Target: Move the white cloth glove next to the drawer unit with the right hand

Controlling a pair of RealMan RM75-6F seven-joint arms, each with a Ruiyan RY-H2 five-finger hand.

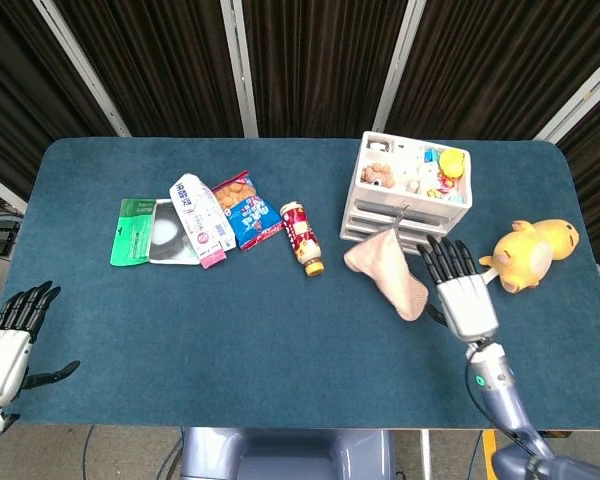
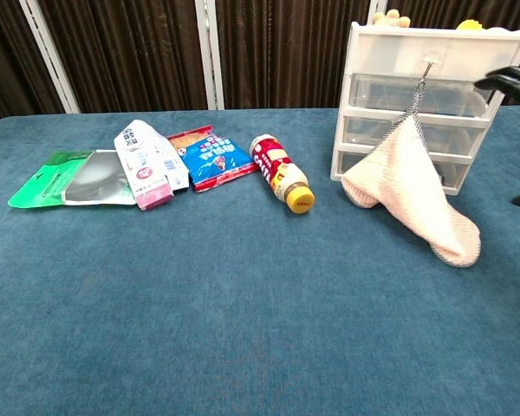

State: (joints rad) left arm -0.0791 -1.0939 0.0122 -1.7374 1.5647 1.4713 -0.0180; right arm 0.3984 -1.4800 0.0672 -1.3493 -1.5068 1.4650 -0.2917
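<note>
The white cloth glove (image 1: 390, 268) (image 2: 412, 198) hangs from the hook on the front of the white drawer unit (image 1: 410, 190) (image 2: 425, 104), its lower end on the blue table. My right hand (image 1: 462, 290) hovers just right of the glove with fingers spread, holding nothing; only its fingertips (image 2: 511, 78) show at the chest view's right edge. My left hand (image 1: 8, 335) hovers open at the table's near left corner, far from the glove.
A yellow plush toy (image 1: 533, 252) sits right of the drawer unit. A bottle (image 1: 302, 238) (image 2: 282, 172), snack packets (image 1: 240, 208) (image 2: 210, 157), a carton (image 1: 200, 220) (image 2: 144, 162) and a green pouch (image 1: 143, 232) (image 2: 69, 178) lie on the left half. Small items fill the unit's top tray.
</note>
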